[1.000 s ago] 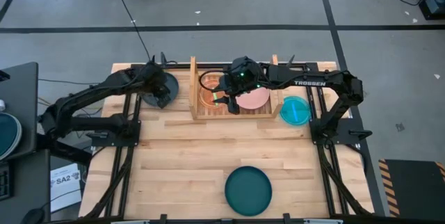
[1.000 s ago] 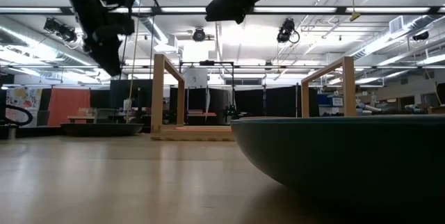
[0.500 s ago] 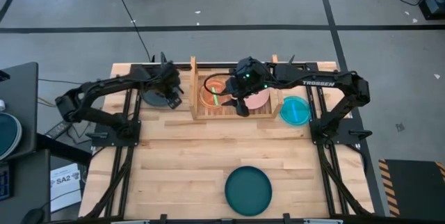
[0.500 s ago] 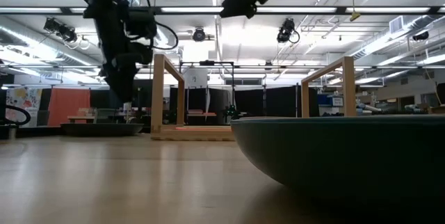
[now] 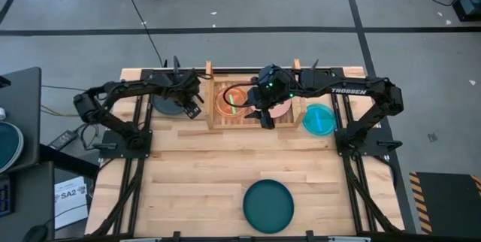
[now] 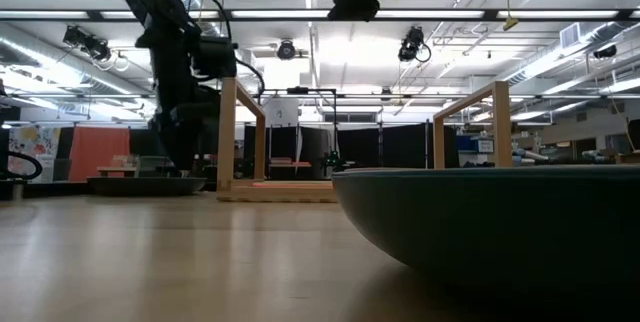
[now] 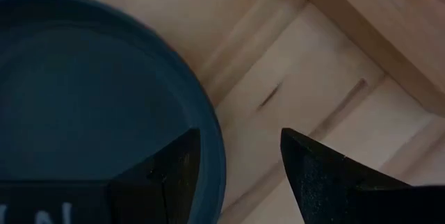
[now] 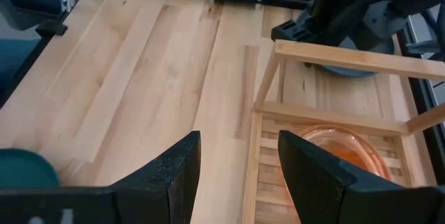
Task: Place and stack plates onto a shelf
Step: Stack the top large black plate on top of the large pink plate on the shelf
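Note:
A dark blue plate (image 5: 167, 104) lies flat on the table just left of the shelf (image 5: 252, 122). My left gripper (image 7: 240, 161) points steeply down over the plate's rim (image 7: 212, 130) on the shelf side. It is open, with one finger over the plate's inside and the other over bare table; I see no touch. On the shelf's slats lie an orange plate (image 5: 229, 99) and a pink plate (image 5: 282, 107). My right gripper (image 8: 240, 175) hangs open and empty high above the shelf's front.
A cyan plate (image 5: 319, 119) lies right of the shelf. A dark teal plate (image 5: 268, 205) sits near the table's front edge and fills the low view's foreground (image 6: 490, 222). The shelf's left side board (image 6: 235, 132) stands close beside my left arm.
My left gripper has come down toward the dark blue plate and shifted a little toward the shelf, tipping more steeply downward; it stays open. My right gripper has drifted slightly toward the table's right above the shelf, still open.

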Motion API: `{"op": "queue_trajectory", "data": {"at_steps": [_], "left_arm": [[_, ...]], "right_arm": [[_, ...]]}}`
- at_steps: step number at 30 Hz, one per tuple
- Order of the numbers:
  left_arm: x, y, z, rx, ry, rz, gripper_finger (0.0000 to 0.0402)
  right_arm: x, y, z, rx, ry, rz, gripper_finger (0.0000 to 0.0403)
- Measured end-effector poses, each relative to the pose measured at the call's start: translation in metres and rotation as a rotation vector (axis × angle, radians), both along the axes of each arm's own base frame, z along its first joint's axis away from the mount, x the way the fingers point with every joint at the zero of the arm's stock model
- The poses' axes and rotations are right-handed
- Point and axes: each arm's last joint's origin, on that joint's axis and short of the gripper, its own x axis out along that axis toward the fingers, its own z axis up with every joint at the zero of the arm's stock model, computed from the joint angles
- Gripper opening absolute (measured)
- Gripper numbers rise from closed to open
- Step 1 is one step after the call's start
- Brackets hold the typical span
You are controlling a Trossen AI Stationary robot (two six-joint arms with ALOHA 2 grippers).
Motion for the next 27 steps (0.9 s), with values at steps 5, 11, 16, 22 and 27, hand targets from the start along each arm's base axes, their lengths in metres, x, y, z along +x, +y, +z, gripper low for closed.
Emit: {"op": "queue_trajectory", "data": {"at_steps": [5,11,16,22,27], "left_arm": [[0.002,0.006,-0.010,-0.015,0.020,0.014,0.0206],[0.001,0.013,-0.020,-0.027,0.041,0.028,0.0206],[0.001,0.014,-0.020,0.014,0.074,0.035,0.0206],[0.000,0.015,-0.020,0.050,0.104,0.048,0.0202],[-0.001,0.015,-0.020,0.046,0.101,0.064,0.0181]], "right_arm": [[0.000,0.000,0.000,0.000,0.003,-0.001,0.0199],[-0.001,-0.001,-0.001,-0.014,0.019,-0.020,0.0199],[-0.001,-0.001,-0.002,-0.014,0.023,-0.020,0.0199],[-0.001,-0.001,-0.002,-0.013,0.024,-0.020,0.0199],[-0.001,-0.001,-0.002,-0.013,0.025,-0.020,0.0199]]}}
